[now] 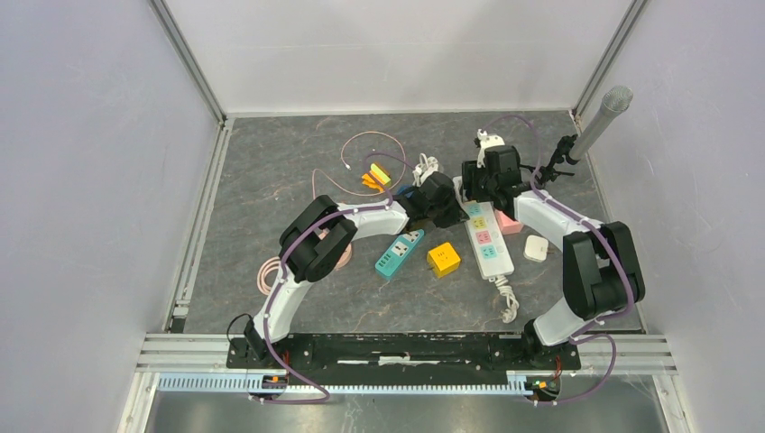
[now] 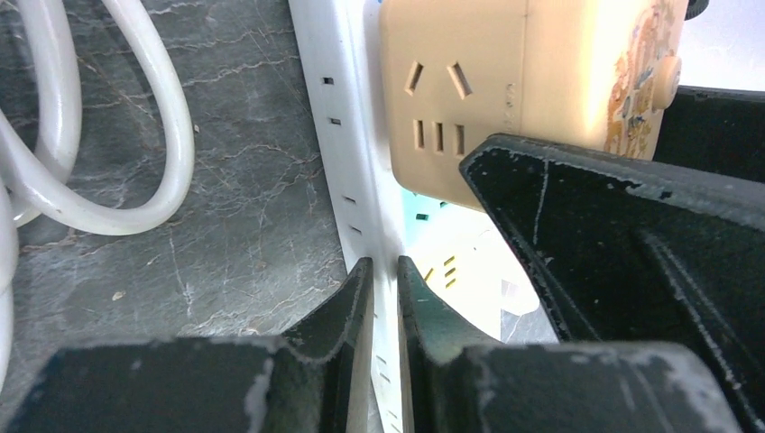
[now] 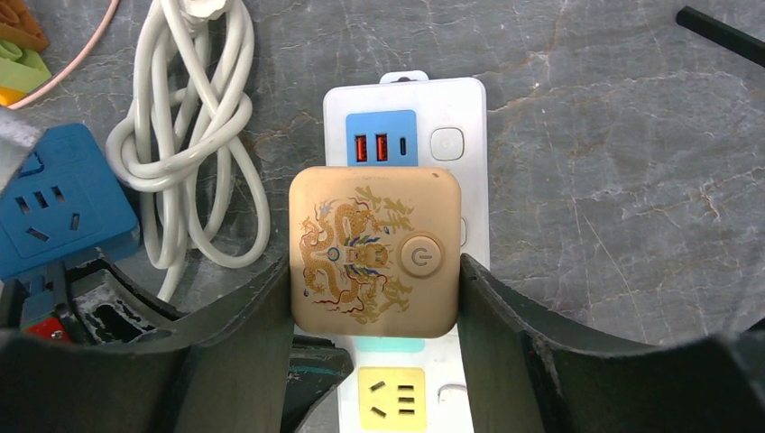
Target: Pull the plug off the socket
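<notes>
A beige cube plug with a gold dragon print and a power button sits plugged into a white power strip with coloured sockets. My right gripper is shut on the plug, one finger against each side. My left gripper is shut, its fingertips against the strip's long edge, just below the plug. In the top view both grippers, left and right, meet at the far end of the strip, and the plug is hidden under them.
A blue socket cube and a coiled white cable lie left of the plug. A teal strip, a yellow cube, a pink block, a white adapter and a microphone stand are nearby.
</notes>
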### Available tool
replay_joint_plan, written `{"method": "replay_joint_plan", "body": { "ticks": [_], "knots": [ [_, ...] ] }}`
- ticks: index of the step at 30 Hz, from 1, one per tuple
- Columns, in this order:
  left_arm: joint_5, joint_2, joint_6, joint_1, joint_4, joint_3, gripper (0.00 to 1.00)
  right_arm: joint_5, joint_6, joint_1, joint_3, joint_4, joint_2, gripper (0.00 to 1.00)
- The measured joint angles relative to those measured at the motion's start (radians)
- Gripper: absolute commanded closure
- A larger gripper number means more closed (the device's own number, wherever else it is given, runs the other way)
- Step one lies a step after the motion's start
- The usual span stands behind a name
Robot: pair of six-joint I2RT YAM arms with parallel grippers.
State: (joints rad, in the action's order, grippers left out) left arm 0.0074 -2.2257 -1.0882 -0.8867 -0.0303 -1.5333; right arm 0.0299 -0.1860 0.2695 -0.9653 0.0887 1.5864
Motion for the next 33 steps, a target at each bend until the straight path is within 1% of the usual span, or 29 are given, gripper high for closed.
{"method": "replay_joint_plan", "body": {
  "ticks": [6, 11, 14, 16, 19, 22, 27, 28, 30, 33],
  "knots": [
    [0.017, 0.0, -0.025, 0.002, -0.068, 0.033, 0.8, 0.026, -0.026, -0.004, -0.001, 0.018, -0.03, 1.0],
    [0.019, 0.0, -0.031, 0.004, -0.081, 0.041, 0.8, -0.02, -0.077, 0.002, -0.014, -0.036, -0.111, 1.0],
    [0.019, 0.0, -0.032, 0.004, -0.082, 0.042, 0.8, -0.03, -0.087, 0.006, -0.049, -0.054, -0.118, 1.0],
    [0.019, 0.0, -0.032, 0.004, -0.084, 0.043, 0.78, -0.017, -0.088, 0.005, -0.056, -0.058, -0.118, 1.0],
    [0.021, 0.0, -0.031, 0.004, -0.1, 0.051, 0.71, 0.028, -0.086, 0.005, -0.058, -0.04, -0.118, 1.0],
    [0.03, 0.0, -0.029, 0.006, -0.153, 0.083, 0.62, 0.098, -0.073, 0.005, -0.058, -0.018, -0.118, 1.0],
    [0.065, 0.001, -0.005, 0.013, -0.303, 0.169, 0.36, 0.271, -0.017, 0.005, -0.058, 0.018, -0.118, 1.0],
    [0.076, 0.001, 0.003, 0.014, -0.34, 0.183, 0.33, 0.309, -0.003, 0.005, -0.058, 0.023, -0.118, 1.0],
    [0.106, 0.005, 0.027, 0.015, -0.421, 0.216, 0.28, 0.387, 0.027, 0.005, -0.058, 0.028, -0.115, 1.0],
    [0.152, 0.009, 0.049, 0.015, -0.543, 0.276, 0.24, 0.455, 0.051, -0.001, -0.059, 0.029, -0.095, 0.99]
  ]
}}
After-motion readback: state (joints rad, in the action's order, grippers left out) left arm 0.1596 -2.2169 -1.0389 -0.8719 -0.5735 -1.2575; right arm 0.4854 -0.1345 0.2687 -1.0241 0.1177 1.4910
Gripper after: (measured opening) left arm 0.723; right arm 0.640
